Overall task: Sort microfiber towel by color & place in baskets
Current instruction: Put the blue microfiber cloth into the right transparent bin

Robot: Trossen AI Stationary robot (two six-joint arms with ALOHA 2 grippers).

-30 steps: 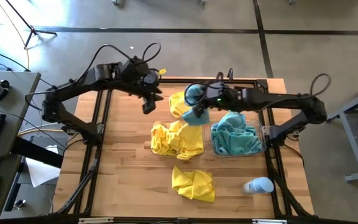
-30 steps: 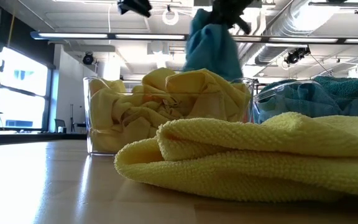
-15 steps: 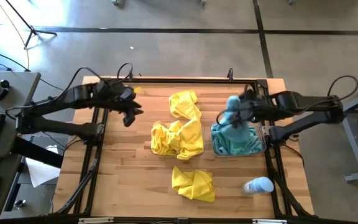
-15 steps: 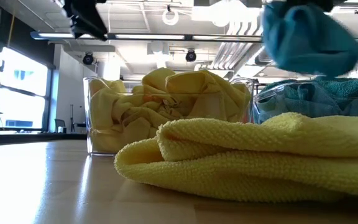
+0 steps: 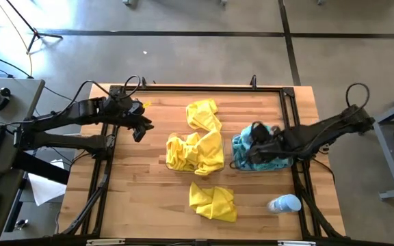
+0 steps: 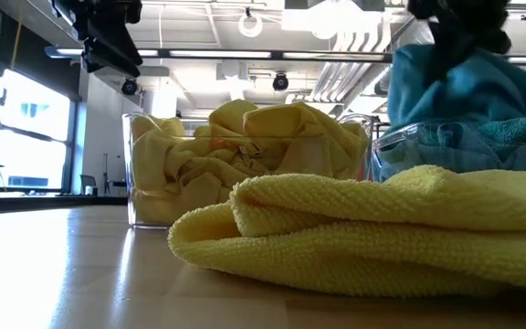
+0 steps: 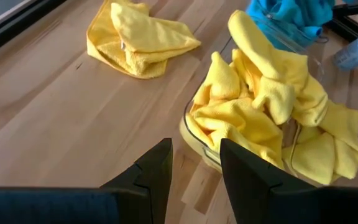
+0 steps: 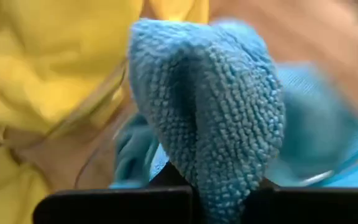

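A teal microfiber towel [image 5: 257,137] sits bunched in my right gripper [image 5: 254,132], low over the right clear basket [image 5: 287,162], which is heaped with teal towels [image 6: 510,132]. The left basket [image 7: 191,134] is full of yellow towels [image 5: 195,152]; some spill over its far side onto the table [image 5: 202,113]. One folded yellow towel [image 5: 213,201] lies loose on the table nearer the front edge. My left gripper [image 5: 139,130] is open above bare table, left of the yellow basket, and touches nothing. My right gripper [image 8: 210,190] has a bunched fold of the teal towel [image 8: 207,158] pinched between its two fingers; several layers are gathered there. The fingers come from above, slanting in from the table's right. The towel hangs below them [image 6: 459,87] and its lower part meets the teal pile in the basket.
A white and light-blue bottle [image 5: 284,203] lies near the table's front right corner. A black metal frame [image 5: 108,147] runs around the tabletop. Bare wood shows between the left gripper and the yellow basket and along the front left.
My right gripper carried the teal towel from above the far yellow towels toward the table's right, then down onto the teal basket, staying shut on it. My left gripper drew back toward the table's left edge.
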